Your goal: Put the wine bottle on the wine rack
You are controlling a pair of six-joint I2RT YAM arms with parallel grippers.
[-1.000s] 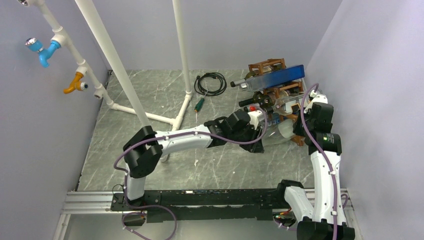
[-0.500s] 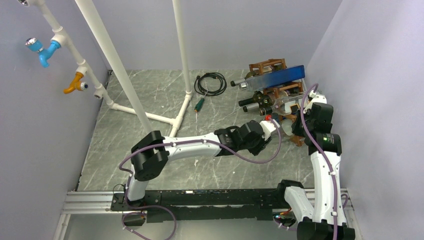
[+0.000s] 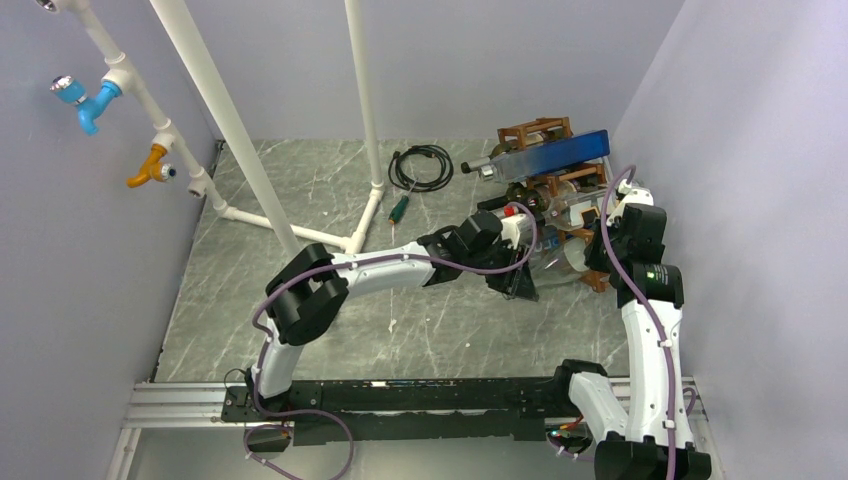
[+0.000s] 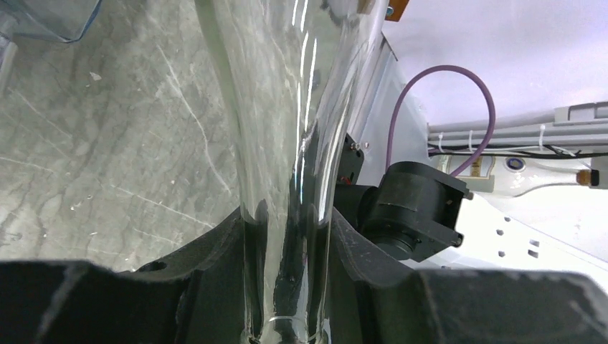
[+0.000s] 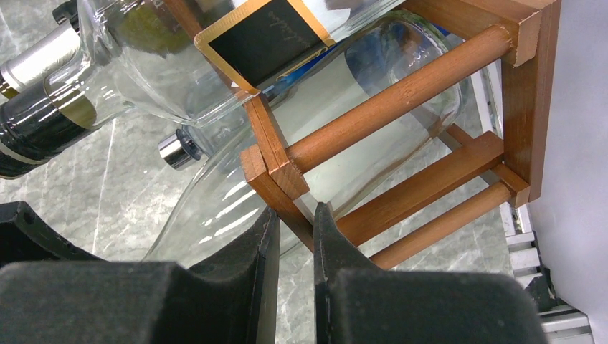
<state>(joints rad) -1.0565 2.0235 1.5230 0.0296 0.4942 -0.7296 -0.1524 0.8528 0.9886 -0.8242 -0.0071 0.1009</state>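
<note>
Our left gripper (image 4: 287,229) has its fingers (image 4: 215,261) clenched on the neck of the clear wine bottle (image 4: 279,107), the glass filling the gap between them. Our right gripper (image 5: 294,215) is closed almost to nothing, and a wooden bar of the wine rack (image 5: 401,79) runs down into the slit, so we judge it is pinching the frame to steady it.

Further out, the right wrist view shows the bottle's body lying aslant inside a lower cell of the rack, its base deep behind the round bars and its shoulder and neck sticking out toward the left arm. Other bottles (image 5: 143,64) fill the cells above.

We take this to be the seating step. Next we need a short push along the bottle's own line until the bars carry it, then we can let go of the neck gently, with the right side holding the rack firm.
</note>
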